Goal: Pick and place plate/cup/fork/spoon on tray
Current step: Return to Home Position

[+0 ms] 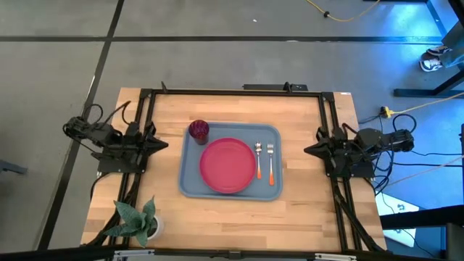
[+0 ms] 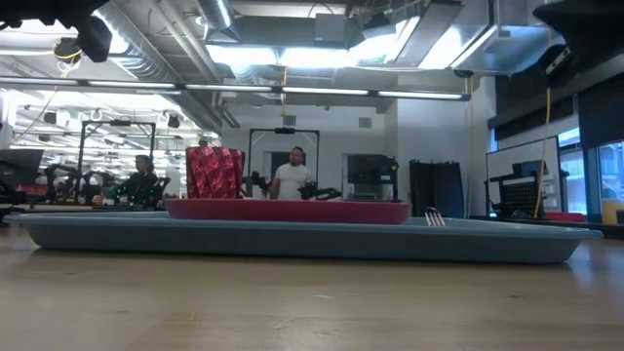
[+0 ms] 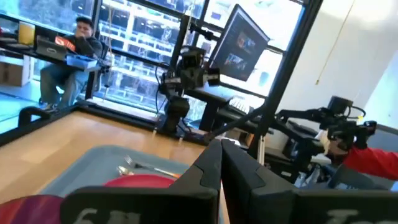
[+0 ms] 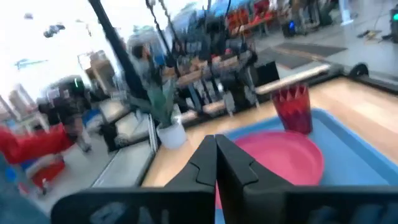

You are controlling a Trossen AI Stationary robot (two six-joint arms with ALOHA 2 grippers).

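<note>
Judging by the layout, we had nothing left to place: on the tray (image 1: 190, 185) lay the plate (image 1: 228, 166), spoon (image 1: 258, 160), fork (image 1: 270, 161), and farthest, the cup (image 1: 199, 130). Both grippers, left (image 1: 161, 144) and right (image 1: 310, 149), sat empty, fingers together, at the table's sides; next we'd open both and move them a little inward over the table.

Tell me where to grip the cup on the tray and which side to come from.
Grip the cup across its rim from straight above. It stands upright in the tray's far left corner, narrow enough for two fingers to span. The plate lies close beside it, so a low sideways approach looks crowded. The left gripper, parked at the table's left side, is nearer.
</note>
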